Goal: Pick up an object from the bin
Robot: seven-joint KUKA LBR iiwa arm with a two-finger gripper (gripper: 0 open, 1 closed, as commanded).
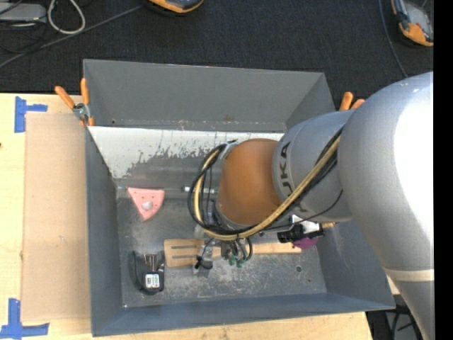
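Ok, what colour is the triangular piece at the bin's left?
The triangular piece is pink, clearest in the camera view.

Black "UKA" (prob. KUKA, partly hidden) on grey arm link (311,163); no other legible txt

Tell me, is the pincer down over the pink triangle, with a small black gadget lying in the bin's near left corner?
Not quite. The camera view shows the pincer down over the flat wooden utensil, not the pink triangle, which lies apart to the left. The small black gadget does lie in that corner.
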